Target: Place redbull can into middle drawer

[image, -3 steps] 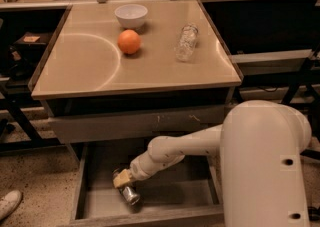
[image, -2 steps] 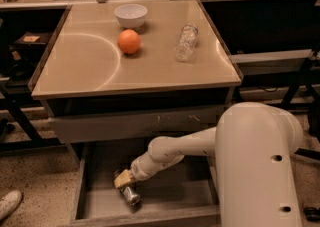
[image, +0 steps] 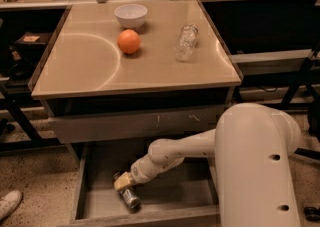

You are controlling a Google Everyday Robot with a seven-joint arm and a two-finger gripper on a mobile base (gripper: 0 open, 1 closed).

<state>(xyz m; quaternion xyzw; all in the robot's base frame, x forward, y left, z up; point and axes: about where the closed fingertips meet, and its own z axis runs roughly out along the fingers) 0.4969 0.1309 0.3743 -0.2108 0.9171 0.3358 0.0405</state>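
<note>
The bench holds a bowl, an orange and a bottle. Below, in the open middle drawer, my pincer touches the redbull can lying on its floor; grasping or released, I cannot tell.

Warm yellowish light falls from overhead on the tabletop, the brightest surface here, with a pale curved reflection sweeping across its nine o'clock side. The orange and the white bowl throw short, soft shadows. Below, the middle drawer lies in dim shade. The gripper, at seven o'clock, sits in that gloom over the redbull can, whose silver end catches a small glint.
</note>
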